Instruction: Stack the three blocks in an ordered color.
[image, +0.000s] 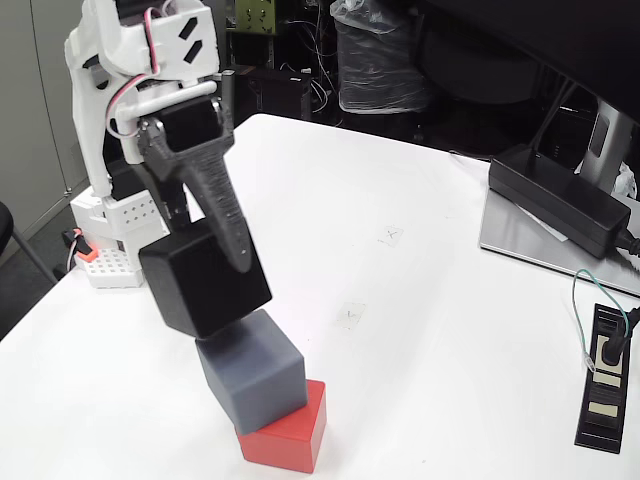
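A red block (292, 435) rests on the white table (430, 330) near the front edge. The blue-grey block (250, 370) sits on top of it, shifted to the left and tilted. Above that is the black block (200, 280), tilted, its lower edge touching or just over the blue-grey one. My gripper (215, 245) reaches down from the white arm (140, 60) at the upper left and is shut on the black block, one dark finger (225, 215) lying across its front face. The other finger is hidden behind the block.
A long black power brick (560, 198) lies on a grey monitor base (530, 240) at the right. A black socket strip (605, 375) with a green cable sits near the right edge. The arm's white base (110, 245) stands at the table's left edge.
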